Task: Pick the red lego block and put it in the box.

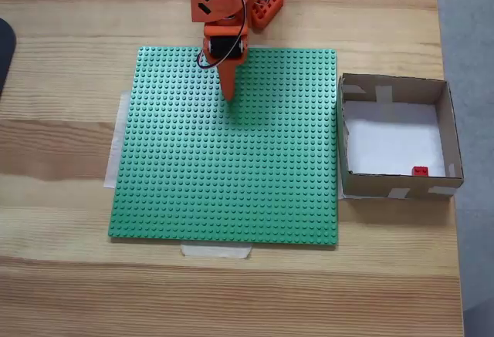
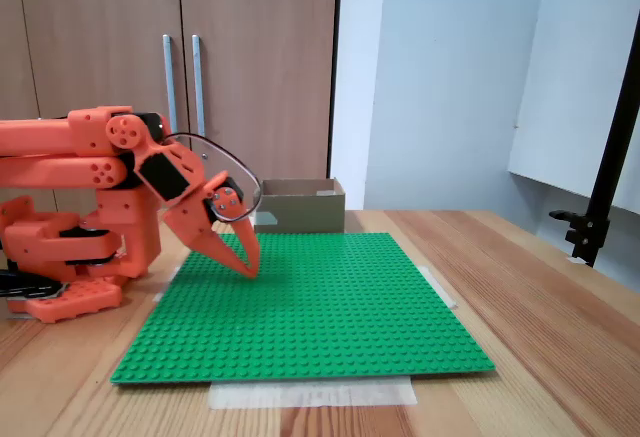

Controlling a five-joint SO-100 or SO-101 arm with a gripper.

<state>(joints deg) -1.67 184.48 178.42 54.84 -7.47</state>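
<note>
Your red lego block [image 1: 420, 171], a tiny bright red studded brick, sits on the white floor of the box [image 1: 395, 89] at about 6 o'clock against the near wall, while your claw [image 1: 230, 94] hangs clenched and empty over the green baseplate [image 1: 231, 190].

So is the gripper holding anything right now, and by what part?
Nothing is held. The orange two-finger gripper is shut and empty above the green baseplate; the small red lego block lies inside the brown cardboard box.
</note>
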